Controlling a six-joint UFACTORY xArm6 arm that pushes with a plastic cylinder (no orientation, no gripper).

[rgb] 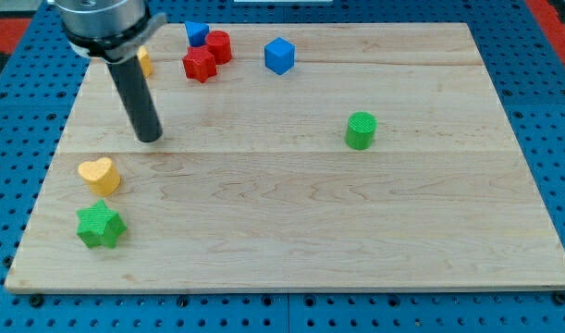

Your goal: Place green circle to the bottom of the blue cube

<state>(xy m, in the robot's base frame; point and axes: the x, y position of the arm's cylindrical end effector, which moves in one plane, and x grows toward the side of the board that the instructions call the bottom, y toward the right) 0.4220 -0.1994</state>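
Observation:
The green circle (361, 129) is a short green cylinder standing right of the board's middle. The blue cube (278, 55) sits near the view's top, up and to the left of the green circle. My tip (150, 138) rests on the board at the left, far to the left of both blocks. It touches no block.
A yellow heart (99, 175) and a green star (100, 225) lie at the lower left. A red star (199, 64), a red cylinder (218, 46), a small blue block (197, 33) and a partly hidden yellow block (145, 62) cluster at the top left. The wooden board (402, 231) lies on a blue pegboard.

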